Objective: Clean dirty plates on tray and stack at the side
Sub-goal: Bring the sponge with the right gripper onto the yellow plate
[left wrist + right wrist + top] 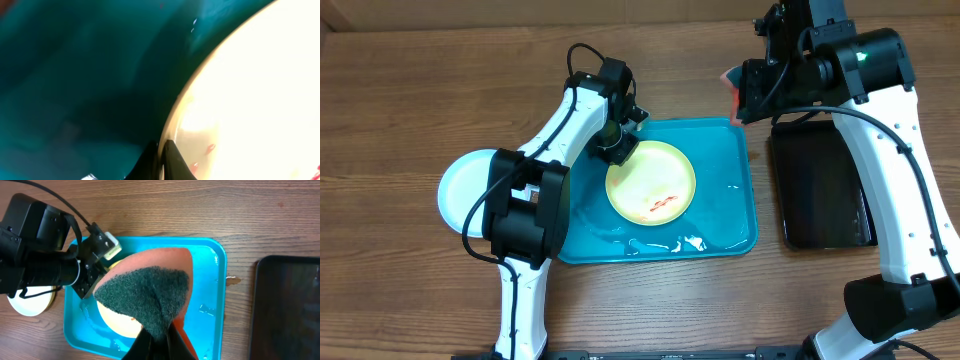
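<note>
A pale yellow-green plate [655, 182] with a red sauce smear lies on the turquoise tray [725, 225]. My left gripper [618, 150] is shut on this plate's upper-left rim; in the left wrist view the jaws [162, 156] pinch the plate's edge [240, 100]. A light-blue plate [465, 185] sits on the table left of the tray, partly hidden by the left arm. I see no third plate. My right gripper [738, 92] is above the tray's far right corner, shut on an orange sponge [150, 287] with a dark green scrub face, held in the air.
A glossy black tray [820, 185] lies right of the turquoise tray, also in the right wrist view [290, 305]. Water droplets lie on the turquoise tray's floor near its front edge [680, 243]. The left arm's base [525, 215] stands at the table's front edge, a little left of the tray.
</note>
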Available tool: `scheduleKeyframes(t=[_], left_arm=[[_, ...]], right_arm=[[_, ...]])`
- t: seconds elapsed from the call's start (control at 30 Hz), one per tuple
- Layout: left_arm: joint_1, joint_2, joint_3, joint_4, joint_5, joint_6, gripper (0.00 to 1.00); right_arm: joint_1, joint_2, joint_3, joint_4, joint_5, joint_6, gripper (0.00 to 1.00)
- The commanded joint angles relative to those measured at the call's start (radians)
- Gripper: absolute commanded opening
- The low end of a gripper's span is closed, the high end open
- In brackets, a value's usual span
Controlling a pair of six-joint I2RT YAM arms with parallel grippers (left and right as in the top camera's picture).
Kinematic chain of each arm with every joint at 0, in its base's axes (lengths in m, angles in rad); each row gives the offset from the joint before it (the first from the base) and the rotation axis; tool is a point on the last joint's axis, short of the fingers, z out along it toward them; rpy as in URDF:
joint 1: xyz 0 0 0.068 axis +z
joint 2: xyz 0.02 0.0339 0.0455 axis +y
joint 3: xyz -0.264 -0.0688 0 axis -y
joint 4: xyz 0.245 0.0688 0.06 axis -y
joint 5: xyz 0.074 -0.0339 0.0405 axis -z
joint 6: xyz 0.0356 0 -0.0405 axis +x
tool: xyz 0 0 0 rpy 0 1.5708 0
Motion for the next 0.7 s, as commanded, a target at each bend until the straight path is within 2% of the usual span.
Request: scheduleKeyframes(t=[0.0,0.07,0.1,0.13,0.23,0.37,0.67], left_arm=[[0.016,-0.004,-0.002,-0.06,-0.01,-0.27,0.04],[0.026,-0.004,-0.002,-0.126,-0.009,-0.462,0.04],[0.032,-0.004,-0.002,-0.182,-0.009,-0.648,0.04],[0.033,-0.004,-0.002,-0.217,-0.009,-0.749,0.04],[0.032,-0.004,-0.002,-0.278,-0.009,-0.906,0.04],[0.016,-0.004,-0.003,-0.285,-0.008,-0.914,0.04],[0.01,-0.004,-0.003,-0.209,-0.009,-0.827,0.04]], right_arm=[[-0.001,0.001,-0.003,0.006,-0.026,0.0,0.04],[-0.001,0.001,-0.018,0.015,-0.048,0.001,0.04],[0.002,0.001,-0.039,0.029,-0.067,0.002,0.04],[0.006,0.001,-0.056,0.042,-0.076,0.009,0.04],[0.024,0.001,-0.119,0.092,-0.08,0.05,0.04],[0.053,0.003,-0.227,0.172,-0.08,0.113,0.04],[0.137,0.013,-0.428,0.34,-0.117,0.214,0.04]])
